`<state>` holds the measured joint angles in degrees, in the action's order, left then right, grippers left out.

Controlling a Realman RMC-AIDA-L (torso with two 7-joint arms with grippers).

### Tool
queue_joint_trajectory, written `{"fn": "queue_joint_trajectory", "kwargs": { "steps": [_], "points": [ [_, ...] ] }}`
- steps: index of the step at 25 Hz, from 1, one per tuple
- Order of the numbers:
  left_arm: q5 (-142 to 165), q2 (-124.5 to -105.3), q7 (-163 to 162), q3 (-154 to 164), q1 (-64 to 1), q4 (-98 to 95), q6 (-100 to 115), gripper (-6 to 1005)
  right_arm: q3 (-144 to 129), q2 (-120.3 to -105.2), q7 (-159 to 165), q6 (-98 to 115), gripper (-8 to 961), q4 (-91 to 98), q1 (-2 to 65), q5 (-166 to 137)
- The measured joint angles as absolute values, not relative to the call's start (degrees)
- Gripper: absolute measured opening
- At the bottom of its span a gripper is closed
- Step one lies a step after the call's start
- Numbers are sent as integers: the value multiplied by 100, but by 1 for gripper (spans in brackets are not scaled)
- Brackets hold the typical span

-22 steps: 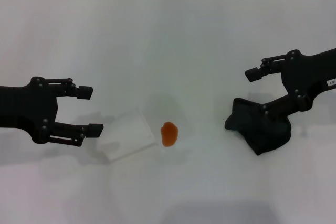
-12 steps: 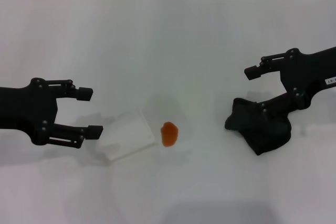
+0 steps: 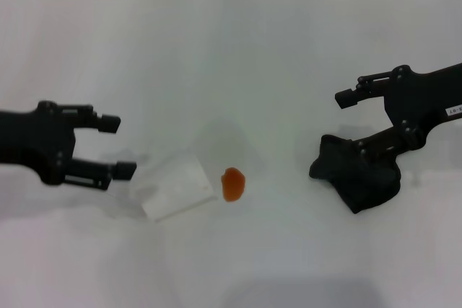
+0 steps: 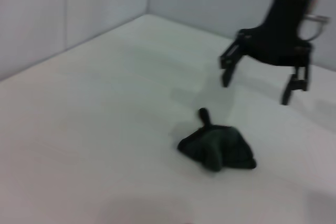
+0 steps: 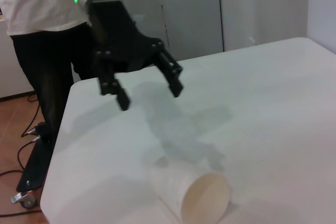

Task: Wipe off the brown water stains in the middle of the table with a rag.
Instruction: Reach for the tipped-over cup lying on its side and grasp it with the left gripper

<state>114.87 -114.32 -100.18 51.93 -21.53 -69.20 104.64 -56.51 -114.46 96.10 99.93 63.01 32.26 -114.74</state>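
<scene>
Since the earlier frame, the left gripper (image 3: 114,146) is displaced slightly toward the left edge of the bench (image 3: 231,48) and away from the cup (image 3: 175,185); the right gripper (image 3: 354,125) is held where it was. Both grippers are spread wide. One lower finger (image 3: 375,146) of the right gripper is seen against the rag (image 3: 357,174), but contact cannot be confirmed; the upper finger is held clear above the bench.

The rag is located on the right side of the bench as a bunched black heap, also recorded in the left wrist view (image 4: 218,148). The brown water stains (image 3: 232,183) are located near the middle of the bench, well apart from the rag. A translucent white cup is laid on its side just beside the stain, toward the left gripper; its cream interior is shown in the right wrist view (image 5: 197,195).
</scene>
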Motion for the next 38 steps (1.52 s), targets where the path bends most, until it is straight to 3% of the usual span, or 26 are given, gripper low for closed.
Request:
{"fn": "queue_joint_trajectory", "kwargs": {
  "steps": [8,20,28,38],
  "points": [
    [12853,-11381,-11670,5258,-3229,-6900,10637,844,-5651,-11462,9351,9983,869,6293,3169,-11463],
    [14840,-11563,-12450,5781,-4599,-6757,10943,830,-5656,-11487,9041,9958,869,6279,3157,-11443],
    [15186,-11848,-12309,6193,-4973,-6262,10510,821,-5667,-11504,8961,9963,869,6246,3128,-11379],
    [15136,-11922,-12297,6631,-5052,-5714,10068,809,-5691,-11502,8979,9972,869,6289,3156,-11372]
  ]
}}
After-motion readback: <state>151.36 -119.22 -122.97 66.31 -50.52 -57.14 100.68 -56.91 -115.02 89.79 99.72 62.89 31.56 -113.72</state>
